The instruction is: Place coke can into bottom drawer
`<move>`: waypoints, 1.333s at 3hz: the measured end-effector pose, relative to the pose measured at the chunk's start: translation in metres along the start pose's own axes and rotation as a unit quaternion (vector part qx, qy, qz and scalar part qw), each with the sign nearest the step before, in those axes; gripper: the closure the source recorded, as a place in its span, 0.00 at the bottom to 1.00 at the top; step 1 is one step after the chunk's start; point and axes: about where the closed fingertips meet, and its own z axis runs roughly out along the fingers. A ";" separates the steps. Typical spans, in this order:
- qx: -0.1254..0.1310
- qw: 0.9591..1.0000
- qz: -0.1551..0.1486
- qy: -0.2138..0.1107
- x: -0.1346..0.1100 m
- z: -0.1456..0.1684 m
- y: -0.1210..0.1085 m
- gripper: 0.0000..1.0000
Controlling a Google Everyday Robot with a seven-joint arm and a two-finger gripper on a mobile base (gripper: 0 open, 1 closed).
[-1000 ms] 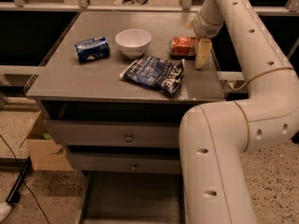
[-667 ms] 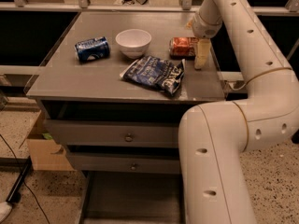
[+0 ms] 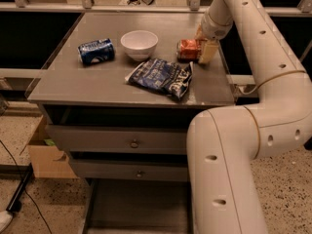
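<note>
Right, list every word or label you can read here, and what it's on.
Nothing reads clearly.
coke can: pale lettering, illegible.
blue can: white lettering, illegible.
dark snack bag: white lettering, illegible.
gripper, at the coke can's right end: no text.
bottom drawer: plain, no text.

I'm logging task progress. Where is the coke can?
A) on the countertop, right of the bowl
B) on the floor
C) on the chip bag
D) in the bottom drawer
A: the coke can lies on its side on the countertop, right of the bowl, with the tool at its right end.
</note>
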 end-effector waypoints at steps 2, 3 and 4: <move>0.000 1.000 0.000 0.000 0.000 0.000 0.000 0.88; 0.000 1.000 0.000 0.000 0.000 0.000 0.000 1.00; 0.000 1.000 0.000 0.000 -0.001 -0.003 0.000 1.00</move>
